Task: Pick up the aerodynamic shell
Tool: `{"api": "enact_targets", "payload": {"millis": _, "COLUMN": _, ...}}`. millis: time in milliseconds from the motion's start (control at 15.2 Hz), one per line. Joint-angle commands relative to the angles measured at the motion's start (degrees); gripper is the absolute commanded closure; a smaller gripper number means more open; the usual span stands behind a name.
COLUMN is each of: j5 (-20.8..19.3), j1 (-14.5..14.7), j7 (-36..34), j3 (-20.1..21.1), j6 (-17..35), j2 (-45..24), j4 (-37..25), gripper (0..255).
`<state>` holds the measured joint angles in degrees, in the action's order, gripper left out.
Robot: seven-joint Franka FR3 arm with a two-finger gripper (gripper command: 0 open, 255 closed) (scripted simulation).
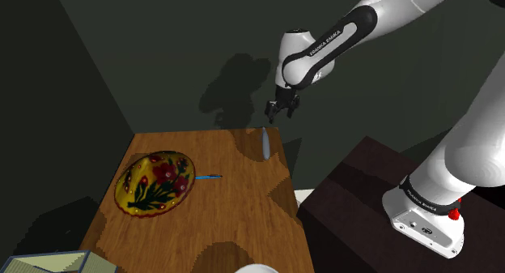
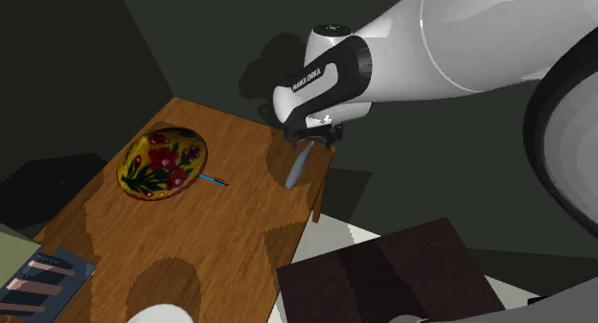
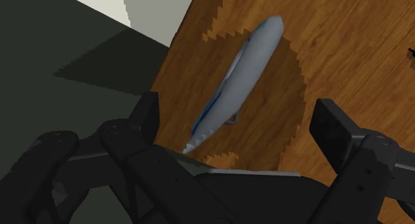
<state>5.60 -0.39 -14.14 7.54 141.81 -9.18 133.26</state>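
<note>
I am hovering my gripper (image 1: 282, 109) (image 3: 238, 116) with its fingers spread wide and grasping nothing, directly above the slim grey-blue shell (image 1: 265, 143) (image 3: 243, 73). The shell is lying flat on the wooden table (image 1: 235, 223) near its far right corner in the shoulder view, well right of the floral dish (image 1: 154, 182).

A yellow floral dish (image 1: 154, 182) is seen on the wooden bench (image 1: 243, 223), w/ a thin blue stick (image 1: 209, 177) just beside it, shoulder view's right. A box (image 1: 48, 262) is set at near left.
</note>
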Motion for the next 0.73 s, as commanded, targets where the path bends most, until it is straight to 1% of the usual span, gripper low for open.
{"api": "enact_targets", "payload": {"millis": 0, "j5": -0.5, "j1": 0.0, "j7": -0.3, "j3": -0.3, "j6": 2.0, "j2": -4.6, "j4": -2.5, "gripper": 0}}
{"api": "enact_targets", "payload": {"millis": 330, "j5": -1.7, "j1": 0.6, "j7": -1.5, "j3": -1.2, "j6": 5.6, "j2": -16.2, "j4": -10.1, "gripper": 0}}
{"api": "enact_targets", "payload": {"millis": 594, "j5": -2.2, "j1": 1.2, "j7": -2.2, "j3": -1.9, "j6": 7.2, "j2": -25.3, "j4": -17.4, "gripper": 0}}
{"api": "enact_targets", "payload": {"millis": 660, "j5": -2.3, "j1": 1.3, "j7": -2.2, "j3": -2.0, "j6": 7.3, "j2": -26.2, "j4": -18.2, "gripper": 0}}
